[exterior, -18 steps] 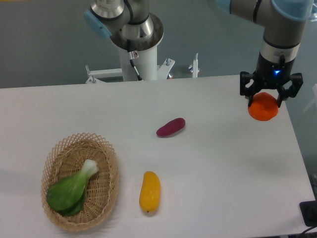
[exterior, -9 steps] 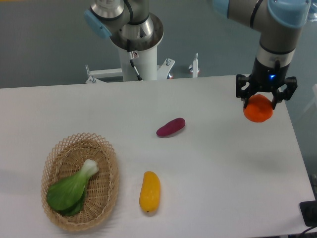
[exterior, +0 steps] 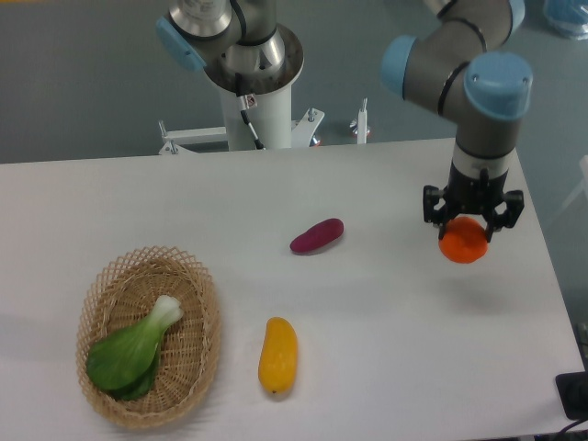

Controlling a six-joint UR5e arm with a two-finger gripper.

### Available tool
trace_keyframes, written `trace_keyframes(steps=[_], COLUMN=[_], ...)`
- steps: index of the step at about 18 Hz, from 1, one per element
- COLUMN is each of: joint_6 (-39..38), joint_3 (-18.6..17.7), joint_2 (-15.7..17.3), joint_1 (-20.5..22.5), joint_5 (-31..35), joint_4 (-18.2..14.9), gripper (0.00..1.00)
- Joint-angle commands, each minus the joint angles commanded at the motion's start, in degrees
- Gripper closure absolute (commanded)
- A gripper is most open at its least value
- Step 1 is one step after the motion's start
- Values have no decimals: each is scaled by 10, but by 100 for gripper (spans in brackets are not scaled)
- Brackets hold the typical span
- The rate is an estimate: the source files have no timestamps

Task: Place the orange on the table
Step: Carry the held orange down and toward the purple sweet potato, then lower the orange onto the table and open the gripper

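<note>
The orange [exterior: 462,243] is a small round bright orange fruit held in my gripper [exterior: 471,223] at the right side of the white table [exterior: 386,331]. The fingers are shut on its upper part from both sides. The orange hangs well above the tabletop; it does not touch the surface. The arm comes down onto it from the upper right.
A purple sweet potato [exterior: 317,236] lies mid-table. A yellow-orange mango-like fruit [exterior: 277,355] lies near the front. A wicker basket [exterior: 179,312] with a green bok choy [exterior: 130,351] stands at the front left. The table's right edge is close to the gripper.
The gripper has moved left and down toward the table with the orange still held in it. Nothing else has moved.
</note>
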Motion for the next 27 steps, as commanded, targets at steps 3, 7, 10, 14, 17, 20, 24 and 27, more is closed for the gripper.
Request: trace_keyframes(steps=[3,7,10,14,17,20,24,27], joint_6=[-25,-48,-48,-48,-46,-45,-47,-29], joint_3=[-1,5,0,-4,-1,3,35,72], joint_2=[-25,-61,-67,-69,-68,-62,-46,-5], joint_1=[-2,-18,-21,-23,-23,-22,-21,-14], joint_5=[-24,-23,-22,-21,-20,-20,-18,48], joint_4=[0,4,4,4,6,6,7,7], gripper=[33,33,33,29,0,0,0,0])
